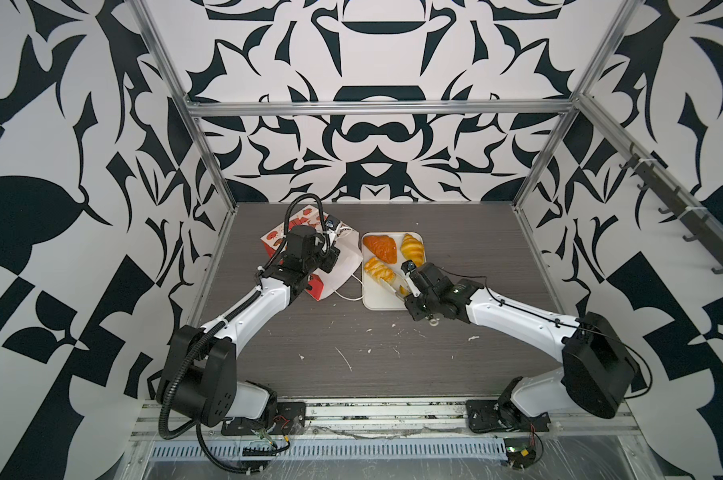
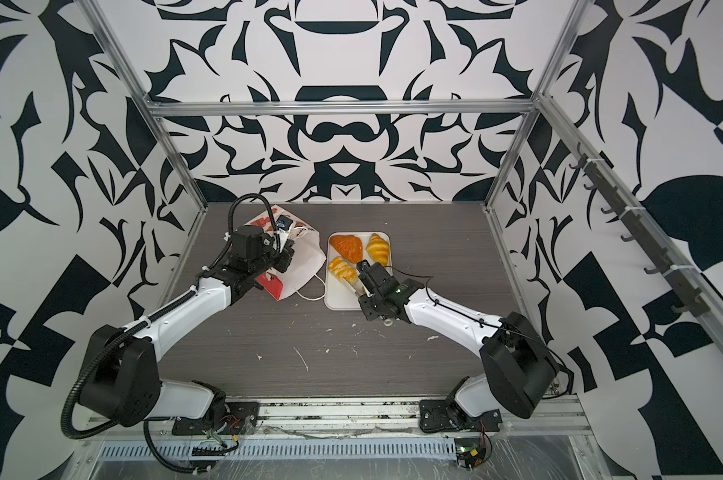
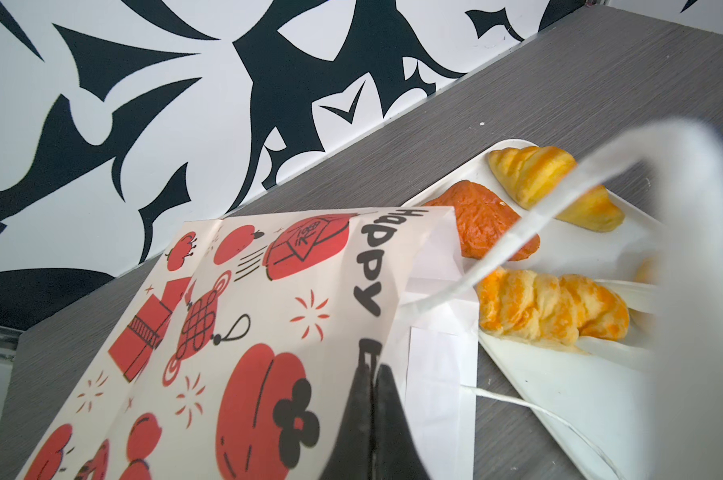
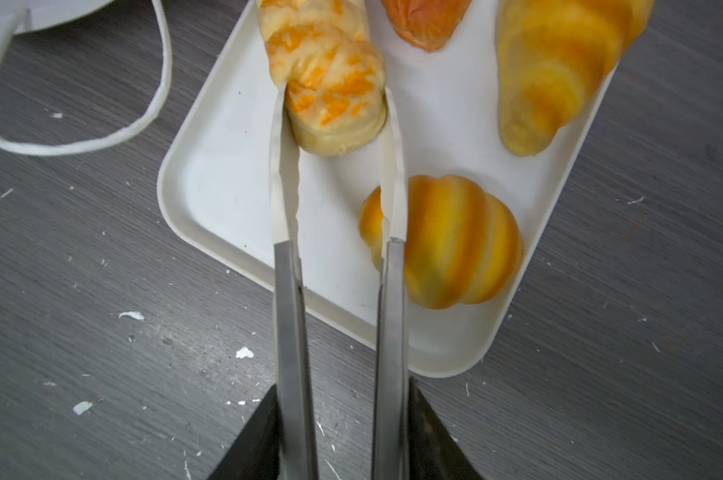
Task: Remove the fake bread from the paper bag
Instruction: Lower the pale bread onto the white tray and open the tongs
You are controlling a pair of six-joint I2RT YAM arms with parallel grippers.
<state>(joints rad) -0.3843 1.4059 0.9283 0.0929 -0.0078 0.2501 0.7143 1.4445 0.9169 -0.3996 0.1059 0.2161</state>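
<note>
Four fake bread pieces (image 4: 455, 241) sit in the tray (image 4: 210, 178) beside the paper bag (image 1: 345, 262)

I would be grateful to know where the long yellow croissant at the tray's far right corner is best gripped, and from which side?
Probably across its thick middle, from above. The long croissant lies flat on the tray and tapers toward both tips, so the middle gives the jaws the most to hold. Close across its short width: a gap separates it from the brown pastry.
</note>
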